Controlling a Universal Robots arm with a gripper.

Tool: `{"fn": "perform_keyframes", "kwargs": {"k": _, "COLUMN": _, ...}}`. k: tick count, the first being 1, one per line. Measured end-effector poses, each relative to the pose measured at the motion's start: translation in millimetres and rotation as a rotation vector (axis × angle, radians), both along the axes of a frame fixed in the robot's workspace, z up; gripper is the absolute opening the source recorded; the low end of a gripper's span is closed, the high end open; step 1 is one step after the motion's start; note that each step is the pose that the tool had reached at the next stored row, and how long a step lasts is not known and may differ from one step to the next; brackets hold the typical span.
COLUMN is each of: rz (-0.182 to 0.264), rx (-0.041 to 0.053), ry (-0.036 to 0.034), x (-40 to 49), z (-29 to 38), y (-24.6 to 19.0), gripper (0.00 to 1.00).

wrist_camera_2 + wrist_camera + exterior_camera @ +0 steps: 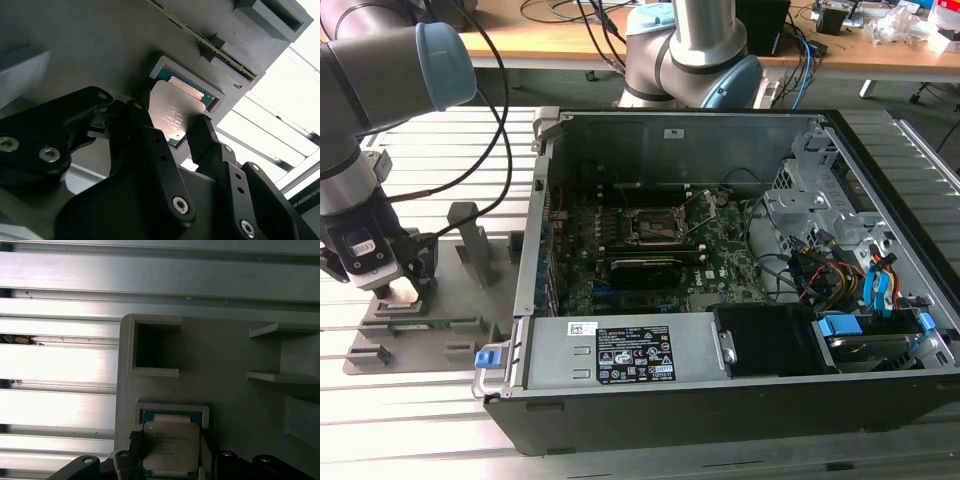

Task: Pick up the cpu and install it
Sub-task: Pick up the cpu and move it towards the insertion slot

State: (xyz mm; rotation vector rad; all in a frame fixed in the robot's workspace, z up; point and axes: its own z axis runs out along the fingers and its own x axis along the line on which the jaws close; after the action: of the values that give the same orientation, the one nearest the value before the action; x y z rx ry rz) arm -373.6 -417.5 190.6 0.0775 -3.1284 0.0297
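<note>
Black fingers [150, 137] of the gripper [171, 120] set narrow, pressed on 2 opposite edges of the cpu [170, 446], silver top up. Cpu sits at its square pocket [172, 406] in the grey holder plate [230, 355], near plate's edge, next to a square recess [155, 345] at plate's corner. Plate lies on slatted alu table [60, 365]; PC case [720, 420] w/ socket frame [655, 226] at exterior view's right.

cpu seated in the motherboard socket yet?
No: the first wrist view shows the cpu at the square recess of the grey holder on the slatted table, not on a motherboard.
</note>
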Motion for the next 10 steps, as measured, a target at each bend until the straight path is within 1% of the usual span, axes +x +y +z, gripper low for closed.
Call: {"fn": "perform_keyframes", "kwargs": {"k": 10, "rz": 0.0, "rx": 0.0, "ry": 0.0, "x": 0.0, "z": -0.1, "y": 0.0, "gripper": 0.54}}
